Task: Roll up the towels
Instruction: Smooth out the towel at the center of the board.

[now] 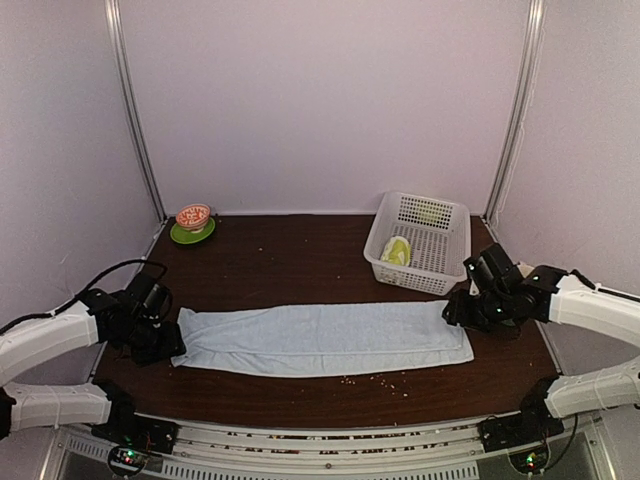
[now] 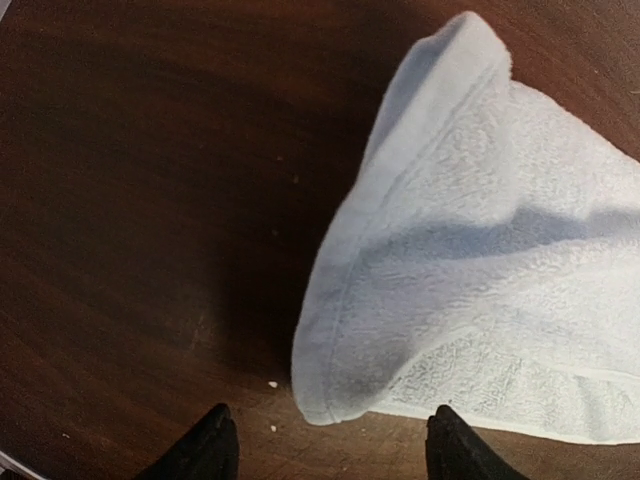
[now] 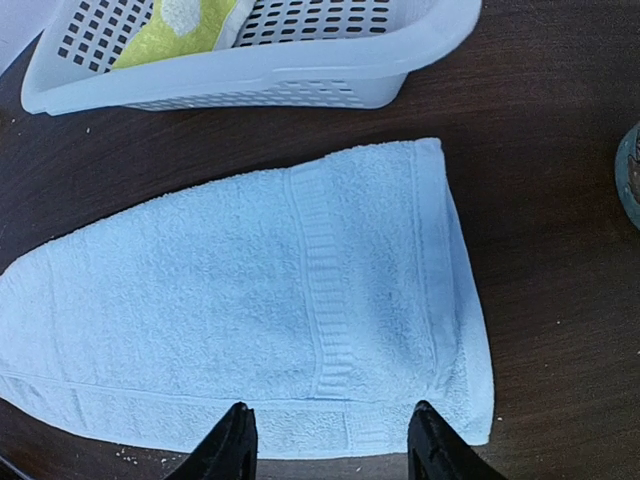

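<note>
The light-blue towel [image 1: 320, 338] lies spread out lengthwise across the dark table, between my two grippers. At its left end my left gripper [image 1: 168, 343] is open. In the left wrist view a rumpled corner of the towel [image 2: 480, 280] reaches just between the spread fingertips of the left gripper [image 2: 330, 432], with nothing gripped. My right gripper [image 1: 462, 310] is at the right end. In the right wrist view the right gripper [image 3: 330, 440] stands open over the hem of the towel [image 3: 250, 300]. The yellow-green towel [image 1: 397, 250] [image 3: 190, 25] lies bunched in the white basket.
The white basket [image 1: 412, 281] [image 3: 260, 85] stands at the back right, just behind the towel's right end. A red-patterned bowl [image 1: 193, 215] on a green saucer sits at the back left. Crumbs [image 1: 385, 378] dot the table in front of the towel.
</note>
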{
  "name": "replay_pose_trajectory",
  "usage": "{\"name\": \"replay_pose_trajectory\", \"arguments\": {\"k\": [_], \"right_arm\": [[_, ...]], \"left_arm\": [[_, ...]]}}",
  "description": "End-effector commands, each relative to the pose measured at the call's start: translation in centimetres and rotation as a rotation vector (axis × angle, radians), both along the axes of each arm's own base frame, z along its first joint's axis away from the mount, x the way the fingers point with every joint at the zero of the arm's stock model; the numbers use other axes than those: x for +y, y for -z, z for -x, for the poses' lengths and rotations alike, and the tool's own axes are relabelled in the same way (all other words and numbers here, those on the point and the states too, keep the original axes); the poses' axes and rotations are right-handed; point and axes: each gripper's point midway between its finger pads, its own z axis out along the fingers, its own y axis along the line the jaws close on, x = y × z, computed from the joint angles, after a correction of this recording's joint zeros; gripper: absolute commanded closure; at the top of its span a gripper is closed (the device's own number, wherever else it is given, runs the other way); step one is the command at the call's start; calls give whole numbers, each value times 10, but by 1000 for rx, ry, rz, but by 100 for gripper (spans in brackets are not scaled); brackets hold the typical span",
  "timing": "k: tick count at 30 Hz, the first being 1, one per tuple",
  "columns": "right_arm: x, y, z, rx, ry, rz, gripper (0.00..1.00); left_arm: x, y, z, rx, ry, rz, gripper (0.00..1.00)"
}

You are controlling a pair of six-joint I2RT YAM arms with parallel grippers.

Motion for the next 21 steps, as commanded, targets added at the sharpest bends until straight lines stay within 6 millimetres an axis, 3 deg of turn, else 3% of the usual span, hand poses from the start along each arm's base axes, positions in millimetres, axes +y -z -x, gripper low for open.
{"name": "replay_pose_trajectory", "arguments": {"k": [1,4,7,11,15,21], "right_arm": [[-17,6,2,-21,52,37,49],[-12,10,3,-20,32,11,51],[10,16,5,-1,-42,-33,51],[37,28,11,50,-156,84,52],[50,41,11,74,-221,174,52],[6,33,9,15,-14,187,51]], "left_arm": [[3,2,-12,-29,-85,27,37],[0,3,-17,-15,-54,14,42],[-2,1,-22,-14,-32,5,48],[-3,-3,-26,-26,-19,-2,55],[-3,2,-24,-17,-6,-9,62],[-3,1,-24,-25,5,-10,70]]}}
